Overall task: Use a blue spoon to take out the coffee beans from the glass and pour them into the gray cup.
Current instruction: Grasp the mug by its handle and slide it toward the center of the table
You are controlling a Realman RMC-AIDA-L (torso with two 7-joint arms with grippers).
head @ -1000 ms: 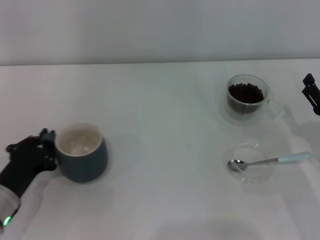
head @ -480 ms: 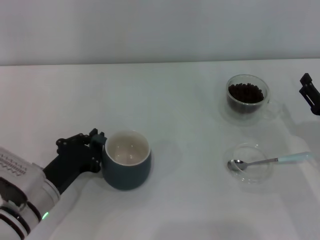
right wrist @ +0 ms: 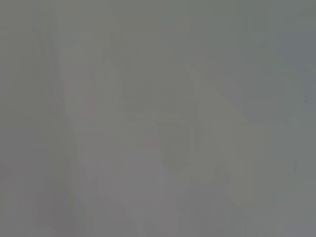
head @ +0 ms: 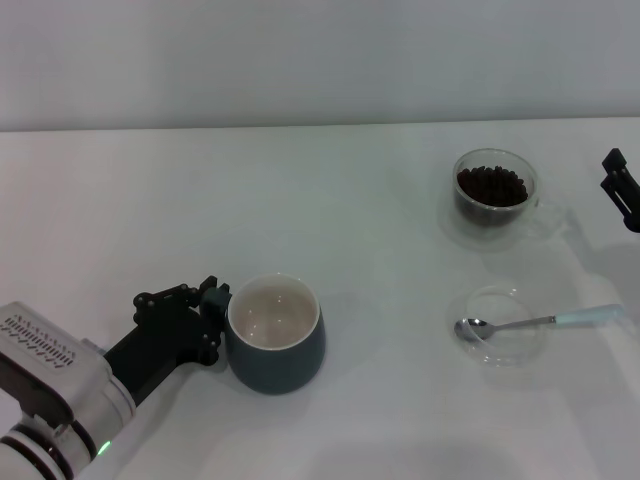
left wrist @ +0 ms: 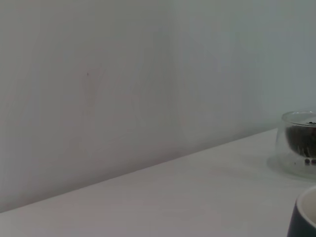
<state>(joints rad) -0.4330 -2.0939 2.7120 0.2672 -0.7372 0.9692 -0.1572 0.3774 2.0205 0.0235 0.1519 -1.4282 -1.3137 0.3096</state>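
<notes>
left gripper [head: 214,318] jaws clamp rounded ceramic gray cup [head: 275,334] near counter [head: 330,200] front edge; right gripper [head: 622,187] at right edge, jaws unclear.

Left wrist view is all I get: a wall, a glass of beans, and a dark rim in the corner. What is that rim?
Observer: It is the gray cup, empty inside, with the left hand at its side by the handle.
Operator: Is there a spoon anywhere?
Observer: Yes, the blue spoon lies with its bowl in a clear saucer, in front of the glass.
Operator: And the other hand?
Observer: The right hand is at the table's right edge, beside the glass and touching nothing.
Operator: Is the cup near the glass?
Observer: No, it stands far to the glass's left, nearer the robot.
</notes>
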